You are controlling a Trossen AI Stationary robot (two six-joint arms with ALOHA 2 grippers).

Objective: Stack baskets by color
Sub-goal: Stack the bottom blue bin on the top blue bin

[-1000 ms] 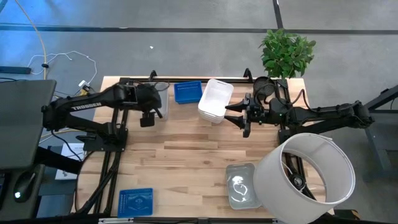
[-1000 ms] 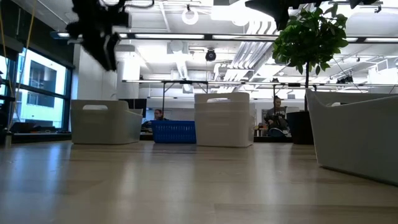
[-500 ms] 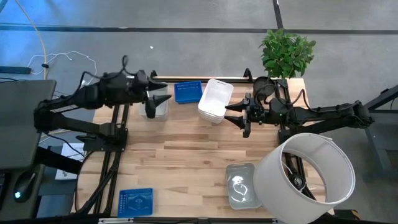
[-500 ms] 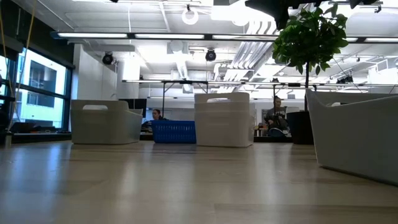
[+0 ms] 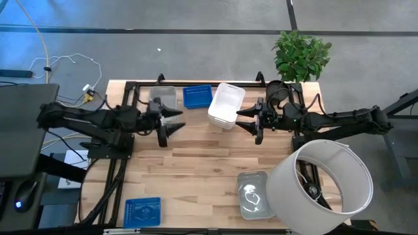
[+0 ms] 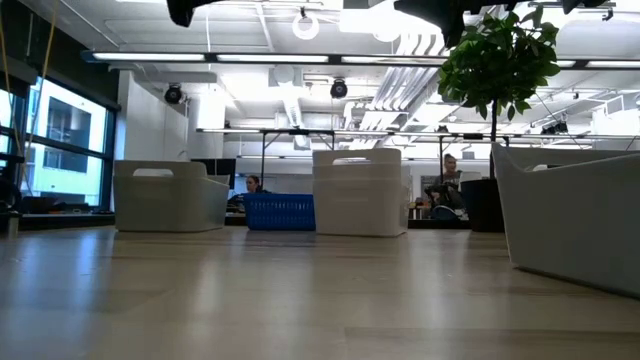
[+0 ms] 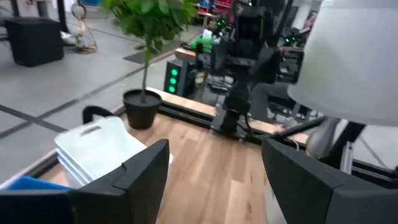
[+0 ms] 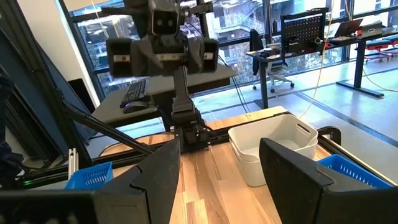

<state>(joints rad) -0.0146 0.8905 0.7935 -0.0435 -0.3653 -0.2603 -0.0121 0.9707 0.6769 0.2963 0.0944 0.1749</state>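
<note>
No readable brand or label text on anything in view.

Left gripper (image 5: 175, 122): jaws spread wide, nothing between them, touching nothing. It hangs over bare wood at about 10 o'clock from table centre, just below the translucent grey basket (image 5: 163, 98). In the left wrist view its fingers (image 7: 143, 171) frame only open table.

Right gripper (image 5: 243, 121): jaws released and empty, fingertips just beside the white basket stack (image 5: 225, 104) but not in contact, at about 1 o'clock from centre. The right wrist view shows the translucent grey basket ahead, between the spread fingers (image 8: 158, 168).

Basket positions, high view:
- grey translucent one at 11 o'clock, back edge
- blue perforated basket (image 5: 197, 96) at 12 o'clock, between the grey one and the white stack
- 2nd blue basket (image 5: 142, 213) at 7 o'clock, front edge
- clear grey basket (image 5: 254, 194) at 5 o'clock, touching the large white cylinder (image 5: 320, 186)

Potted plant (image 5: 300, 57) at 1 o'clock, back corner.

Low view: grey, blue and white baskets sit in 1 row at the far edge.
</note>
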